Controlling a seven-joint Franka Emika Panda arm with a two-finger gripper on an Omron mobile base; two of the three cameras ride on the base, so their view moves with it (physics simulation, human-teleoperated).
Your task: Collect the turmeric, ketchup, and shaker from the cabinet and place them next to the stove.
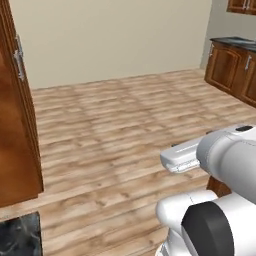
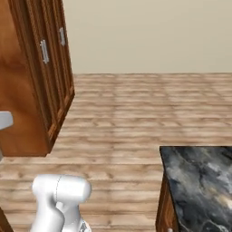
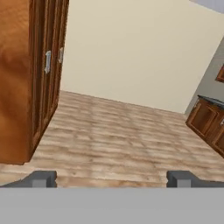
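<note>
The turmeric, ketchup, shaker and stove are out of view. In the hand view my gripper (image 3: 112, 179) is open wide, one dark fingertip (image 3: 43, 178) at the left and the other at the right. Nothing lies between them, and bare wooden floor stretches beyond. A corner of a brown wall unit (image 1: 243, 5) shows at the far right of the left base view. I cannot tell whether it is the cabinet. My white arm (image 1: 225, 160) rises at the lower right of that view.
A tall brown wooden cupboard (image 2: 36, 81) (image 3: 26, 78) with small grey handles stands at the left. Brown base units (image 1: 235, 70) (image 3: 210, 122) under a dark top line the far right. A dark marble counter corner (image 2: 199, 181) is close by. Plank floor (image 1: 125, 125) lies between.
</note>
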